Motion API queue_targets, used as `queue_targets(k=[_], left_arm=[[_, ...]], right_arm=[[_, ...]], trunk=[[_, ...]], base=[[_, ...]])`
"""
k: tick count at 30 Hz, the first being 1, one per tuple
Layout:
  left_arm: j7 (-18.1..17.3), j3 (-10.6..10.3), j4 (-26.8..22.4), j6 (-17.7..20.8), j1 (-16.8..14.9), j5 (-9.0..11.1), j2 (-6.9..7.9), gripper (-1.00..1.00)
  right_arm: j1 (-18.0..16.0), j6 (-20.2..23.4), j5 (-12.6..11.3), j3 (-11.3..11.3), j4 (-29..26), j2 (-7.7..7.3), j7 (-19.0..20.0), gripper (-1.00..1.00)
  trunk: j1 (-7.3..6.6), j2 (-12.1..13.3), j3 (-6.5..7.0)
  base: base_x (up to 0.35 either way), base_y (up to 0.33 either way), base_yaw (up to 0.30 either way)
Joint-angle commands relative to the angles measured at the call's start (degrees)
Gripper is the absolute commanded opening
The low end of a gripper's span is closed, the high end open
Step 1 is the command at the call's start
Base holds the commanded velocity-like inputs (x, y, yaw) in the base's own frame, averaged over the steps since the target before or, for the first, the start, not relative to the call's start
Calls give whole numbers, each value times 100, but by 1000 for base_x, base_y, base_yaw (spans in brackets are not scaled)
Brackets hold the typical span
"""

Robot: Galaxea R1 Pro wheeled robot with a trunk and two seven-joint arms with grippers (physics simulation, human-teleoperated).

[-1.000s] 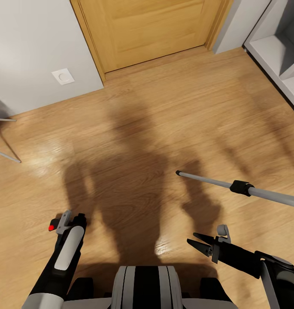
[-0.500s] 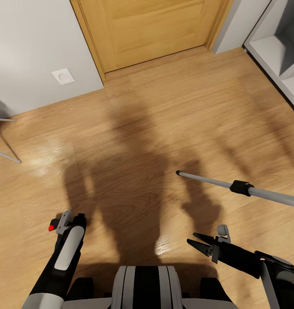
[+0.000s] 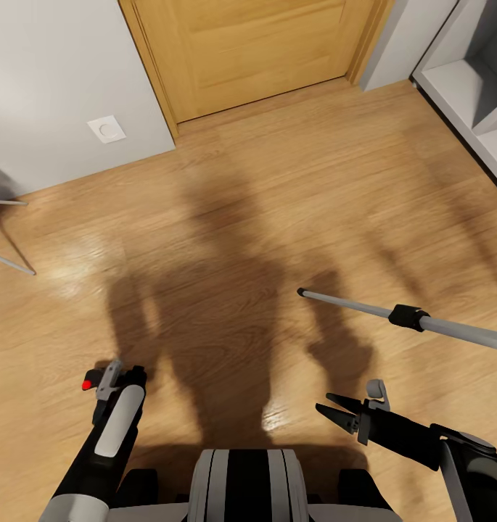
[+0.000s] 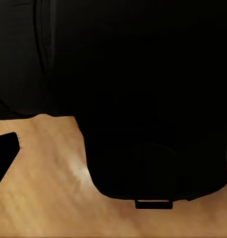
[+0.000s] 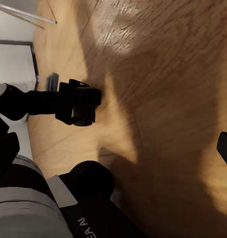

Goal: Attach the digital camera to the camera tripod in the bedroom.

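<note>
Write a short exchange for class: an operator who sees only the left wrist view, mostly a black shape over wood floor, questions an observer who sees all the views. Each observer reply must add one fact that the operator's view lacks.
Operator: What is the black shape right in front of my lens?
Observer: In the head view it is the digital camera, red dot showing, held at the tip of the left gripper.
Operator: Is the camera tripod anywhere near?
Observer: One silver leg of the camera tripod, with a black joint, reaches in over the floor from the head view's right edge, just ahead of the right gripper.
</note>
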Motion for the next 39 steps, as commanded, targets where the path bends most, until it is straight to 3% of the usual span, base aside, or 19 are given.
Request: queue_targets(k=[1, 12, 13, 30, 37, 38, 39], left_arm=[[-2, 5, 39, -66, -14, 61, -2, 100], [-3, 5, 475, -301, -172, 63, 0, 100], [-4, 5, 528, -307, -191, 63, 0, -100], [-18, 1, 630, -319, -298, 78, -8, -100], [-311, -8, 589, -308, -299, 80, -13, -100], [892, -1347, -1371, -288, -299, -1018, -94, -100], [1012, -1449, -1409, -291, -299, -1057, -94, -100]], right_arm=[[-2, 41, -20, -2, 0, -1, 8, 100], [-2, 41, -21, 0, -4, 1, 15, 100], [-2, 41, -21, -1, -6, 3, 16, 100], [-2, 41, -21, -1, -7, 6, 21, 100], [-2, 41, -21, -1, -8, 2, 25, 100], [-2, 41, -21, -1, -5, 2, 17, 100], [-2, 41, -21, -1, -6, 1, 17, 100]], trunk=[[-1, -1, -3], [-1, -1, -3], [-1, -1, -3], [-1, -1, -3], [-1, -1, -3], [-1, -1, -3], [-1, -1, -3]], base=[[0, 0, 0], [0, 0, 0], [0, 0, 0], [0, 0, 0], [0, 0, 0], [0, 0, 0], [0, 0, 0]])
